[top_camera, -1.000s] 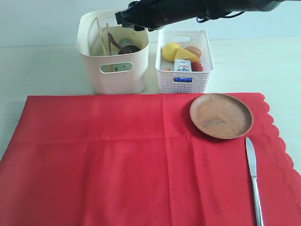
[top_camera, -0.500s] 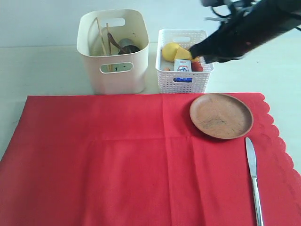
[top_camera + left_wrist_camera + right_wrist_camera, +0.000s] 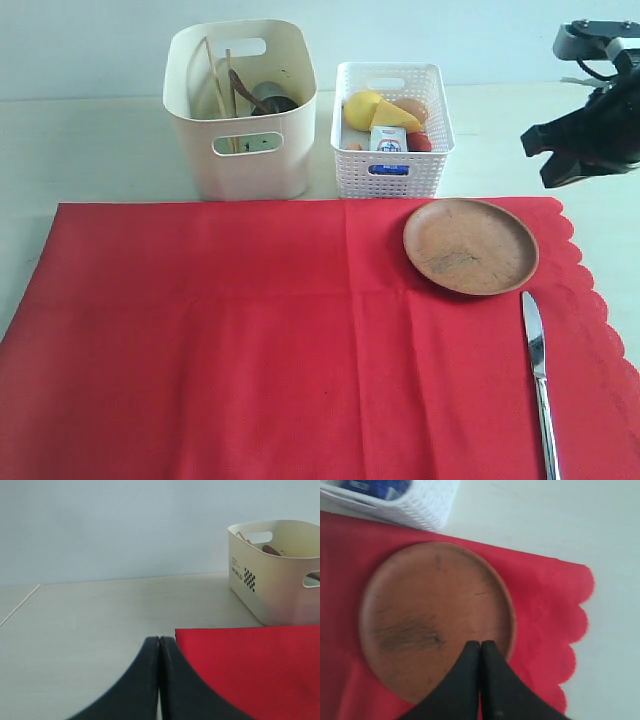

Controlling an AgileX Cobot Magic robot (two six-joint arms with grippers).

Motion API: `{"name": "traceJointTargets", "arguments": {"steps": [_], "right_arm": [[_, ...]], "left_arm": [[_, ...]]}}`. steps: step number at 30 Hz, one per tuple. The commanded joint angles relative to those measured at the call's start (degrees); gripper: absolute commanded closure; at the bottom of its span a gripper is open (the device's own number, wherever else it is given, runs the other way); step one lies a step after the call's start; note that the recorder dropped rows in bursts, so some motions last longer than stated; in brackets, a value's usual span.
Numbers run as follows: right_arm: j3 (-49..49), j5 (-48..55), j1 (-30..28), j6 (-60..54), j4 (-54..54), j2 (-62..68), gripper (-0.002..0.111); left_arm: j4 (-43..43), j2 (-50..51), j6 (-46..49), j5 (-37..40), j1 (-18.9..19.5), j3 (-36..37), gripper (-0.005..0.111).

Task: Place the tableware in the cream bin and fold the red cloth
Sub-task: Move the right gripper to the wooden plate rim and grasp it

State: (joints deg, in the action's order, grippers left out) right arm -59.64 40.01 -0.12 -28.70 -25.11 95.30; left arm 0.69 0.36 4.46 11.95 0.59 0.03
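The red cloth lies spread flat, its scalloped edge at the right. On it sit the round brown plate and the silver table knife. The cream bin behind it holds chopsticks, a dark spoon and a steel cup. My right gripper hangs shut and empty at the far right, above the table beside the plate; its wrist view looks down on the plate under the gripper. My left gripper is shut, empty, by a corner of the cloth.
A white lattice basket right of the cream bin holds food and a small blue-and-white carton. Bare pale table surrounds the cloth, with a wall behind. In the left wrist view the cream bin stands beyond the cloth.
The right arm has swung from over the cream bin, past the lattice basket, to the far right beside the plate. Its gripper is now shut. Nothing on the cloth moved.
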Motion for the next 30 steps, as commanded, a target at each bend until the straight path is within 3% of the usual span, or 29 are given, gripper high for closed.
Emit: {"name": "traceJointTargets", "arguments": {"steps": [1, 14, 17, 21, 25, 28, 30], "right_arm": [[0.3, 4.0, -0.2, -12.0, -9.4, 1.6, 0.108], [0.3, -1.3, -0.4, -11.6, -7.4, 5.7, 0.108], [0.3, -4.5, 0.0, -6.7, -7.8, 6.1, 0.105], [0.3, -6.3, 0.1, -4.1, -5.6, 7.1, 0.087], [0.3, -6.3, 0.1, -4.3, -4.6, 8.2, 0.059], [0.3, -5.9, 0.1, -6.4, -4.2, 8.6, 0.047], [0.3, -5.9, 0.1, -7.8, -4.2, 8.7, 0.045]], "left_arm": [[0.2, -0.4, -0.3, -0.4, 0.1, 0.0, 0.107], [0.2, -0.4, -0.3, -0.4, 0.1, 0.0, 0.107], [0.2, -0.4, -0.3, -0.4, 0.1, 0.0, 0.107], [0.2, -0.4, -0.3, -0.4, 0.1, 0.0, 0.107], [0.2, -0.4, -0.3, -0.4, 0.1, 0.0, 0.107], [0.2, -0.4, -0.3, -0.4, 0.1, 0.0, 0.107], [0.2, -0.4, -0.3, -0.4, 0.1, 0.0, 0.107]]}}
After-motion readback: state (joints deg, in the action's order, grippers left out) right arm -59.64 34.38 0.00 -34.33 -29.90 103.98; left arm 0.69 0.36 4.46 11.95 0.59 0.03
